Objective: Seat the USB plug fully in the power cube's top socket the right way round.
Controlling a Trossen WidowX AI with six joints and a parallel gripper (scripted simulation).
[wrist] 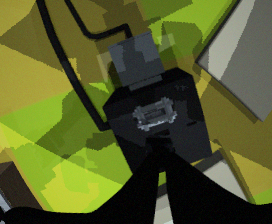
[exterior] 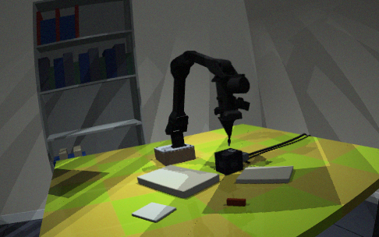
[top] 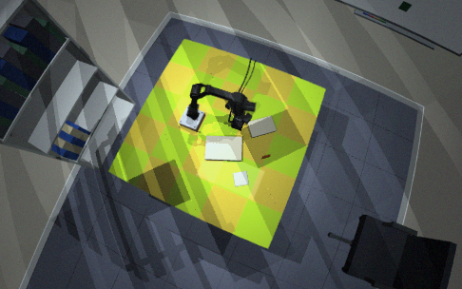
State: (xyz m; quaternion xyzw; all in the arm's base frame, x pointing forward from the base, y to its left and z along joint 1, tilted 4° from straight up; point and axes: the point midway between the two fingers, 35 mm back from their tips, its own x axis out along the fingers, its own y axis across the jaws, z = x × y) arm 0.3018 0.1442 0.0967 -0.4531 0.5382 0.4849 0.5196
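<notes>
Claw (top: 240, 119) (exterior: 228, 136) (wrist: 161, 159): closed on nothing | held above power cube (exterior: 228, 161) (wrist: 189, 125), USB plug out of socket (wrist: 154, 114) | silver-gray block (wrist: 138, 60) seen at cube's side

Black jointed arm, black tapered claw (top: 237, 127) (exterior: 228, 141) (wrist: 161, 159)

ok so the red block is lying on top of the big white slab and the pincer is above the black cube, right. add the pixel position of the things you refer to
The red block (top: 265, 156) (exterior: 236, 202) lies on the tabletop, not on the slab, as the exterior view shows.
</notes>
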